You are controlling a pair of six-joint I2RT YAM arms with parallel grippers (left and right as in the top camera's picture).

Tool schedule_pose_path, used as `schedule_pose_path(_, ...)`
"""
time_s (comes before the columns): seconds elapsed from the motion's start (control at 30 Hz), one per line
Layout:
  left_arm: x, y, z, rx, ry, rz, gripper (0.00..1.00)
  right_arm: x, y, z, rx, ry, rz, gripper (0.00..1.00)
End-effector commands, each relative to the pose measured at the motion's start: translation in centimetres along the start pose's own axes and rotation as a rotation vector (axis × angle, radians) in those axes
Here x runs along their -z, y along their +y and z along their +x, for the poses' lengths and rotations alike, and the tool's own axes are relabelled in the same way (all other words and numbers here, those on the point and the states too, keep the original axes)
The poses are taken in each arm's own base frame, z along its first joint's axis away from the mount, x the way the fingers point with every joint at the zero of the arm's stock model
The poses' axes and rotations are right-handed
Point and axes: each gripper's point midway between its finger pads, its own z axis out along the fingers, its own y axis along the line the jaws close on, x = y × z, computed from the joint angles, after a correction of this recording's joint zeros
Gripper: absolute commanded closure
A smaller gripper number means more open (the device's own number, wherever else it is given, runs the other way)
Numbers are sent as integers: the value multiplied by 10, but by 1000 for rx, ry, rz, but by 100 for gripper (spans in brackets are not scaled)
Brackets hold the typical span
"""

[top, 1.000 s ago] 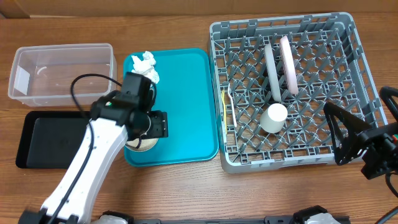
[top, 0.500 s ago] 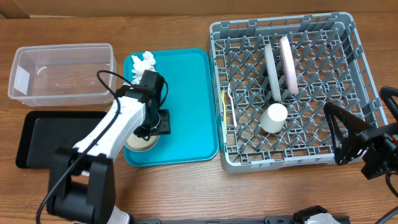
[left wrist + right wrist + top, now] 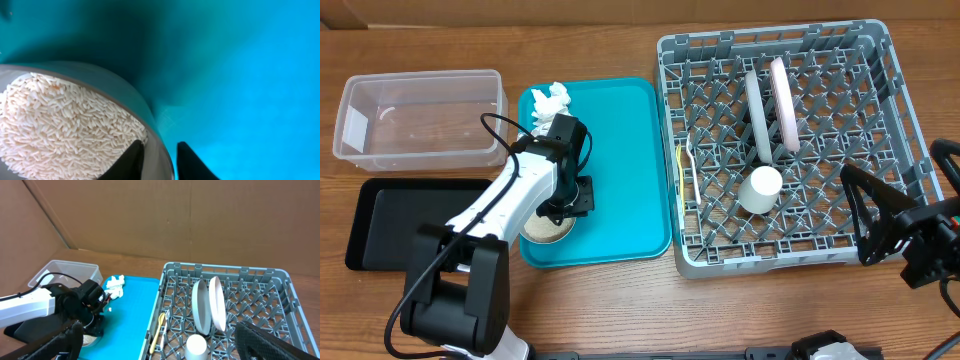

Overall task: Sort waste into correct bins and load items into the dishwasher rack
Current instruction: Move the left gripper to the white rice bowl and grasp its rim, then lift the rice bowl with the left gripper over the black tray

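wooden surface (image 3: pixel 620 310): your left claw (image 3: pixel 159 151) pinches the rim of the small grey bowl (image 3: pixel 135 97), white rice grains (image 3: pixel 65 125) inside, on the teal tray (image 3: pixel 620 160); right claw (image 3: pixel 880 215) wide open.

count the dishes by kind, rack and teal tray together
plates: 2, the pale grey plate and the white plate, on edge in the rack
cups: 1, the white cup, in the rack
bowls: 1, the grey bowl holding rice, on the teal tray
utensils: 2, the yellow utensil and the white utensil, in the rack
total: 6
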Motion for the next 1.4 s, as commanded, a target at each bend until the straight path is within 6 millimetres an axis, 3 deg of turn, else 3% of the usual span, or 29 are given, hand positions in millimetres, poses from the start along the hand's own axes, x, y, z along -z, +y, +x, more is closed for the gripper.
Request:
schedule_pose_path(0.0, -3, -2, -6, -25, -10, -16, 80, -1, -1, -1, -4, -3, 7, 0)
schedule_pose_path(0.13, -12, -1, -3, -36, 20, -23, 96, 0, -1, -1, -4, -4, 7, 0)
schedule_pose_path(0.4, -3, -3, -2, -34, 40, -24, 96, 0, -1, -1, -4, -4, 7, 0)
schedule_pose_path(0.73, 64, -12, -20, 5, -37, 7, 96, 0, -1, -1, -4, -4, 7, 0)
schedule_pose_path(0.9, 93, -10, -16, 64, -81, 19, 96, 0, -1, -1, -4, -4, 7, 0)
schedule_pose_path(1.2, 154, 17, -1, 180, -248, 11, 96, 0, -1, -1, -4, -4, 7, 0)
schedule_pose_path(1.37, 178, 52, -4, 282, -324, 43, 96, 0, -1, -1, -4, -4, 7, 0)
